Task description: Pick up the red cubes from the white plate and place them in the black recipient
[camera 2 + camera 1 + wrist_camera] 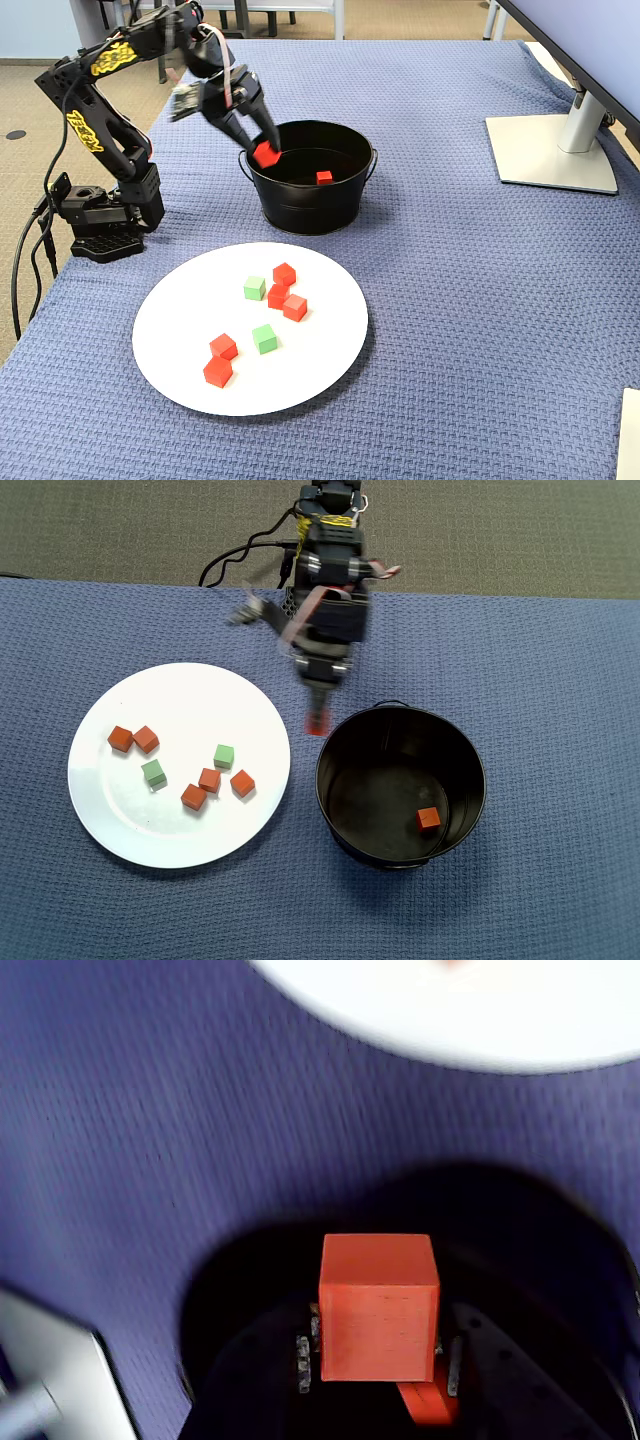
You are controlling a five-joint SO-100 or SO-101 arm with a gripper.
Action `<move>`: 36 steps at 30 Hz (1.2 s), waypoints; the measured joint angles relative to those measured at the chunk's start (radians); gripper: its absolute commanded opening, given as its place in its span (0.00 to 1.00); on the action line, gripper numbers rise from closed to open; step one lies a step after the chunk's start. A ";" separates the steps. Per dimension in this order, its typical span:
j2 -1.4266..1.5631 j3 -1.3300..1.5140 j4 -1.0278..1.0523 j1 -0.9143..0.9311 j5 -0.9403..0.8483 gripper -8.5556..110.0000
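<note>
Red cube (378,1308) clamped in the claw (317,720), just beside the black recipient's (470,750) rim.

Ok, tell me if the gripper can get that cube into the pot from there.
Probably yes: the gripper holds a red cube right at the black pot rim, and the pot's open top has nothing blocking it.

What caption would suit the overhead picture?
Gripper carries a red cube toward the black pot; five remain on the white plate.
</note>
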 measured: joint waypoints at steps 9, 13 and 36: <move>-0.009 0.000 -0.020 -0.161 -0.084 0.39; -0.049 -0.066 0.003 0.009 -0.156 0.35; -0.595 -0.009 -0.298 0.423 -0.594 0.33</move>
